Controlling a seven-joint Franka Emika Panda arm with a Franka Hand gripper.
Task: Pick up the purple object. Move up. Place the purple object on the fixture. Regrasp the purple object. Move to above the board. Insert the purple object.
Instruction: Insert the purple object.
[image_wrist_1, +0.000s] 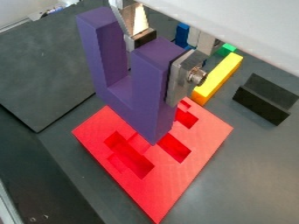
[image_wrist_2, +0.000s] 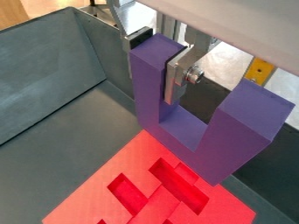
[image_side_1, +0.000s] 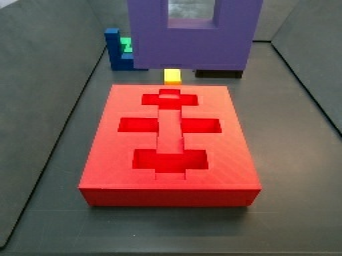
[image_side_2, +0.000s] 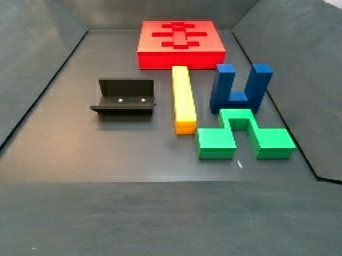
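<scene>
The board (image_side_1: 167, 135) is lying nearest on the dark worktop (image_side_1: 54, 190), its recesses facing up. Above its near end, the purple object (image_wrist_2: 193, 114) is being held prongs-up, one prong pinched between the silver fingers (image_wrist_2: 176, 74) of the tool (image_wrist_1: 149, 66), clear of the board.

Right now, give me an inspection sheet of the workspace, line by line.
Surface: dark grey floor, walled at the sides.
Job's things: purple object held above the board, prongs pointing up; not inserted yet. Fixture stands unoccupied.
Clutter: yellow bar, blue U-shaped block and green block beside the board.
Grippers: gripper above the board, shut on one prong of the purple object.
Cables: nothing seen.
Surroundings: pale wall behind the enclosure in both wrist views.
</scene>
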